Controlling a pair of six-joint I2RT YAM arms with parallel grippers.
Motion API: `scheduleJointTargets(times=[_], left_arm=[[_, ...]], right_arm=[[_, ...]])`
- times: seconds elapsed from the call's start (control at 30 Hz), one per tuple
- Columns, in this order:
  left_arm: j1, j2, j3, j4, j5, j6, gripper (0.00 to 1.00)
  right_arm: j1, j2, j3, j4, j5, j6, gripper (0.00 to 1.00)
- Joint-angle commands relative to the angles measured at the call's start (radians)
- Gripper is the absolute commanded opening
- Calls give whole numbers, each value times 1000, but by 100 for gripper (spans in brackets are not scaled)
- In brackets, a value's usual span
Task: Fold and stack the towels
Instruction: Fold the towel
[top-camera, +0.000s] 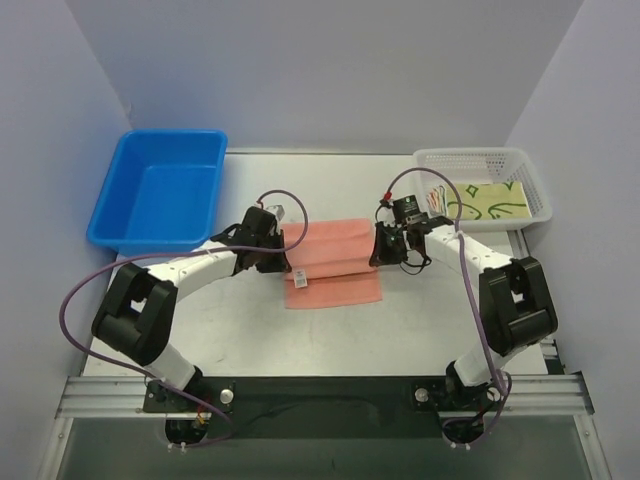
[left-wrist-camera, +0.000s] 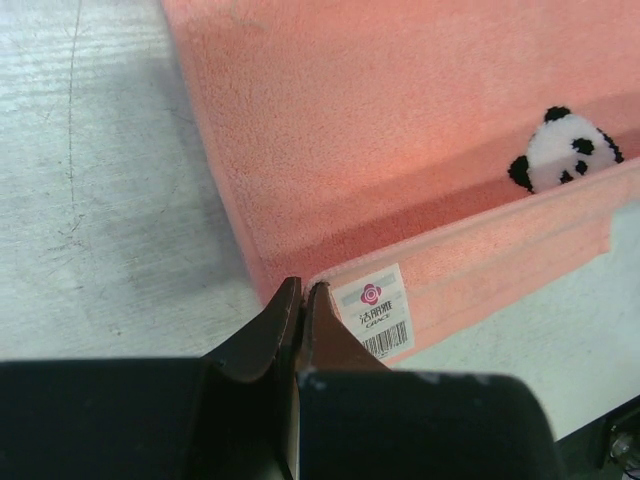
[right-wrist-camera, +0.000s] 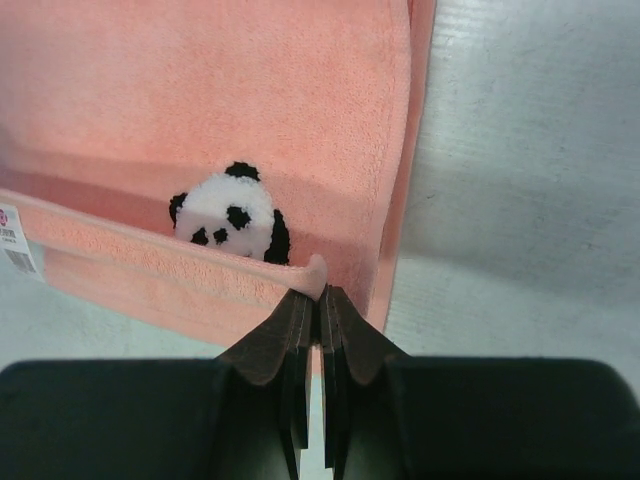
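The salmon-pink towel (top-camera: 335, 262) lies mid-table (top-camera: 400, 330) between the two arms. The left tool (left-wrist-camera: 303, 292) is clamped on one corner of its upper layer, and the right tool (right-wrist-camera: 316, 296) is pinched tight on the opposite corner. Holding both ends at once likely keeps that edge taut and level, so the fold lands square rather than bunched. The overhead view shows only the wrists meeting the cloth's sides, plus a pale green towel (top-camera: 490, 203) waiting in the white basket (top-camera: 520, 160) and a blue bin (top-camera: 160, 190) to the left. The wrist views show what it hides: the raised edge standing off the layer beneath, a panda patch (right-wrist-camera: 230, 215) tucked in the crease, and a barcode label (left-wrist-camera: 375, 320) just beside the left fingers.
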Motion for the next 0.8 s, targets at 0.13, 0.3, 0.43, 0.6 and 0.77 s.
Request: scheduleJointTargets(times=[0.13,0.3,0.43,0.6,0.77], left_arm=[[4,-99,16,-75,-46,19,0],[-16,-90,-37,-46,-37,-1,0],[-31,-24,-77,-15,-26,-24,0],[-32,33,-100,5,-41,-33,0],[-32,1,-103,8,-44,-30,0]], right_arm=[[-18,-87,13,-87,105,-32,0],[-18,-82,-33,-90,119,-13,0],[-18,-26,-65,-84,115,10,0],[-17,30,-93,-64,82,22,0],[-17,25,-113,-56,84,13,0]])
